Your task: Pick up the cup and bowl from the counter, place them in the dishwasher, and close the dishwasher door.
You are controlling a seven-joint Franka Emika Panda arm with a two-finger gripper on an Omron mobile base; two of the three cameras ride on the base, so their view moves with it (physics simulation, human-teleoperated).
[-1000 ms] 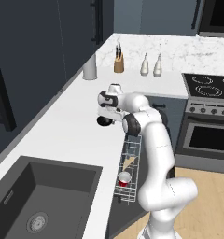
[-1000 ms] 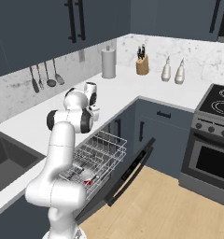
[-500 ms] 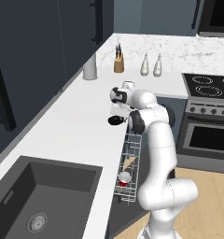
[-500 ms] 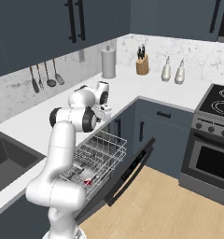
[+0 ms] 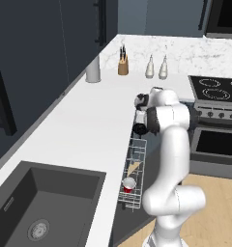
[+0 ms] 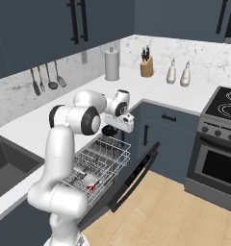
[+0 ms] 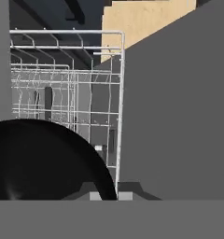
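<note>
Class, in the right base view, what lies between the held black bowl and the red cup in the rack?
Only bare white wire rack lies between the small black bowl and the red tumbler cup.

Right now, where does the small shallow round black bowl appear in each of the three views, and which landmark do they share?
Left base view: the small shallow round black bowl sits just right of centre, under the hand at the counter edge.
Right base view: just left of centre, below the hand, above the rack.
Hand view: lower left, large and close.
Shared landmark: the white wire pull-out rack.
</note>
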